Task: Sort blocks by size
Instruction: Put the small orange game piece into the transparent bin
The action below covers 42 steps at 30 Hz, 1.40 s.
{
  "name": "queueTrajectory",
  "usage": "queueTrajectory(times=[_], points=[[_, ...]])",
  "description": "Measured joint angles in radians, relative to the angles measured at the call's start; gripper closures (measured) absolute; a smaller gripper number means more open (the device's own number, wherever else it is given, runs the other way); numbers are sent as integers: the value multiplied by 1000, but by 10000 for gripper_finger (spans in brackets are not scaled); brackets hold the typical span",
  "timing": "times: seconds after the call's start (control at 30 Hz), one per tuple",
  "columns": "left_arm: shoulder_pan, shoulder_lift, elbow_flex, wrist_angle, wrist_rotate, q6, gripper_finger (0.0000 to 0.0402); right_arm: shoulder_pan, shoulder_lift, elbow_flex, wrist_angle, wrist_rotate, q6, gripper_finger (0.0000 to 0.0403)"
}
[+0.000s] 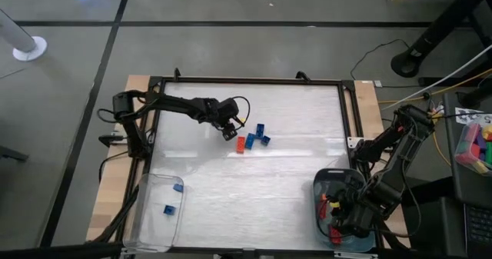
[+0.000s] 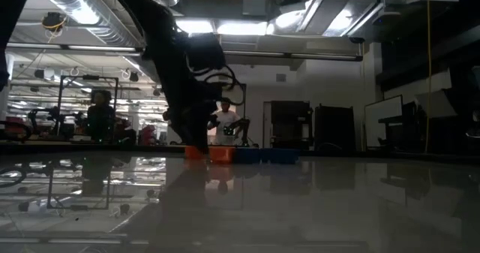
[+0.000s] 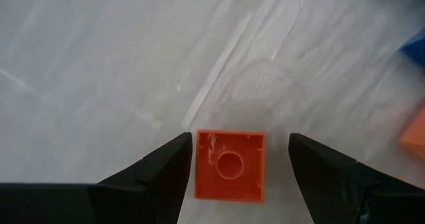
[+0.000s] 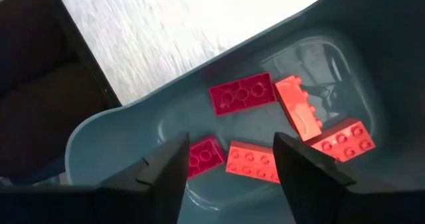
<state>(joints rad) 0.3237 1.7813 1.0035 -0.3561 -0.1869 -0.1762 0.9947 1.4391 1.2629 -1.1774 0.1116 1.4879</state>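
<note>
- Straddling a small orange block on the table, the left gripper stood with jaws wide apart, nothing clamped.
- Closing on it seemed next, then carrying it to the clear tray.
- The right gripper, jaws apart and empty, hung over the blue bin of longer red blocks.

left arm stretched from desk's left edge toward centre, left tool pointing down, fingers spread wide; right arm folded at near right corner, right tool fingers parted
</note>
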Motion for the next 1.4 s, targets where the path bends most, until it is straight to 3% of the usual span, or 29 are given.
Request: queueTrajectory(times=[0.2,0.3,0.47,0.63,0.83,1.07,1.2,1.4], points=[[0,28,1,-1,1,-3,170,-2,0,0,0,3,0,196],[-1,25,2,-9,4,-1,199,-15,0,0,0,39,-2,206],[0,-1,0,-58,1,19,282,-48,-3,0,8,105,-87,227],[0,-45,1,-114,19,19,283,-102,-4,21,18,106,-196,241],[-6,-151,39,-175,207,-12,283,-178,-5,55,60,155,-356,244],[-77,-334,56,-284,560,-59,283,-303,3,44,152,445,-611,244],[-182,-444,56,-409,597,-83,281,-406,5,24,223,538,-720,244],[-406,-565,50,-587,594,-195,272,-585,5,-26,353,529,-790,244]])
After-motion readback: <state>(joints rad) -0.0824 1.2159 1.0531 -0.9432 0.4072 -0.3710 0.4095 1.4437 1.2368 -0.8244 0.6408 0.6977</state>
